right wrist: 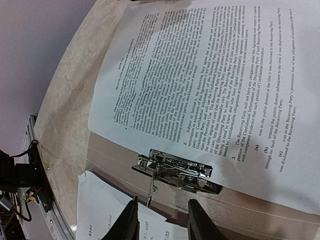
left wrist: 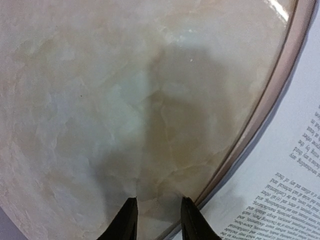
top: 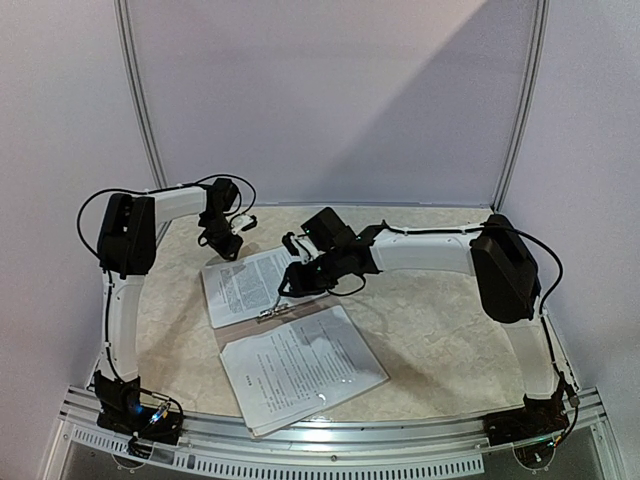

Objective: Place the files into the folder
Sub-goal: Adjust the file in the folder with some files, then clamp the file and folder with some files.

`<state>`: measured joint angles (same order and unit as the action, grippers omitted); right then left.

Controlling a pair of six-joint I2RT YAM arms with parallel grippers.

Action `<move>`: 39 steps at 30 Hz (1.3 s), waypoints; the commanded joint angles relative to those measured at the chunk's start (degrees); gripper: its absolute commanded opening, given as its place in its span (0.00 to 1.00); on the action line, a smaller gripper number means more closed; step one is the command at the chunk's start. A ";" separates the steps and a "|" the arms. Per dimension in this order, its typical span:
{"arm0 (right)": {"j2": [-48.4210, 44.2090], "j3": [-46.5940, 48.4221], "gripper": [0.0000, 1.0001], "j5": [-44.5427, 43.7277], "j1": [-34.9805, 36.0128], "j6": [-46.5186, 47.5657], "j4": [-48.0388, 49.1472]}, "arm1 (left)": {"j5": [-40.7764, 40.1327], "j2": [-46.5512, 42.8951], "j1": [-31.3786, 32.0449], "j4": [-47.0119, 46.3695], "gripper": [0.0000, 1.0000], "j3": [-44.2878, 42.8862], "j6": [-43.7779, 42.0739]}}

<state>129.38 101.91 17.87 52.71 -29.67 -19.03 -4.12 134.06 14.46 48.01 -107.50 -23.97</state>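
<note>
The brownish-tan folder [top: 228,333] lies open on the table. One file [top: 243,285] of printed white sheets rests on its far half, its edge under the silver clip [right wrist: 175,167]. A second file [top: 300,368] lies across the folder's near half. My right gripper [right wrist: 163,202] hovers open just over the clip. The clip's thin lever [right wrist: 152,187] sticks out ahead of the left fingertip, and nothing is held. My left gripper [left wrist: 158,201] stands open over bare table, beside the folder's edge [left wrist: 270,95] at the far file's corner [left wrist: 290,165].
The marble tabletop [top: 440,330] ends in a metal rail [top: 330,435] at the front. White walls enclose the back and sides. The left arm's base with cables [right wrist: 30,175] sits at the near left corner.
</note>
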 commanded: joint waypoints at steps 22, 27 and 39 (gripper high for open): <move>0.48 1.14 0.30 2.91 2.10 -0.22 -1.97 | 0.98 -4.16 0.59 1.82 0.33 4.32 -0.12; 1.84 3.19 0.24 4.26 2.56 -0.32 -1.42 | 1.06 -4.09 0.57 1.93 0.33 4.69 -0.12; 2.59 4.17 0.26 2.73 3.52 -0.07 -3.13 | 1.47 -4.63 0.37 2.23 0.33 5.35 -0.38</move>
<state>131.07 105.56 22.55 55.55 -29.85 -20.16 -3.66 131.31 14.46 48.88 -103.22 -23.97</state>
